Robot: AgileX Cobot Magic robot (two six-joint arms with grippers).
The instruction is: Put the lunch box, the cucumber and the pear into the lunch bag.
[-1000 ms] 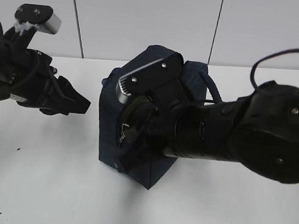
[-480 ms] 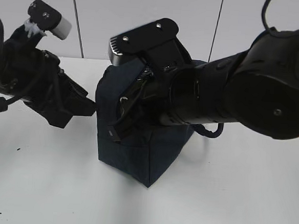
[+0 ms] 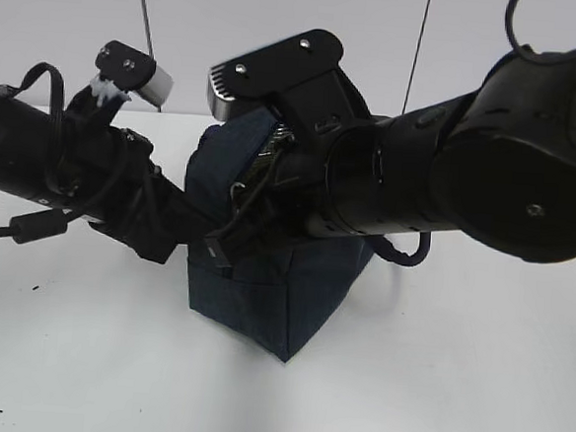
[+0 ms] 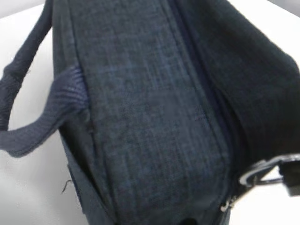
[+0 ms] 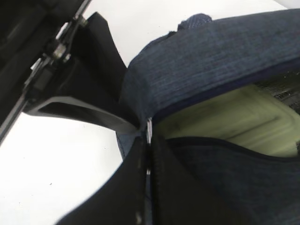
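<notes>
The navy lunch bag (image 3: 273,294) stands mid-table, its top partly unzipped. In the right wrist view the bag (image 5: 211,61) gapes, and its pale green lining shows inside. My right gripper (image 5: 149,137) is shut on the metal zipper pull (image 5: 149,126) at the bag's left front corner (image 3: 221,249). My left gripper (image 3: 190,231) presses against the bag's left edge, and its jaws are hidden. The left wrist view is filled by bag fabric (image 4: 154,117), a handle (image 4: 42,131) and a zipper ring (image 4: 262,171). The cucumber and pear are out of view.
The white table (image 3: 434,384) runs around the bag, with a white panelled wall (image 3: 232,24) behind. The bulky right arm (image 3: 468,179) covers the bag's top and right side. The second handle loop (image 3: 404,252) hangs under that arm.
My left arm has moved right until its gripper meets the bag's left edge. My right arm rose over the bag early on, then stayed on the zipper pull.
</notes>
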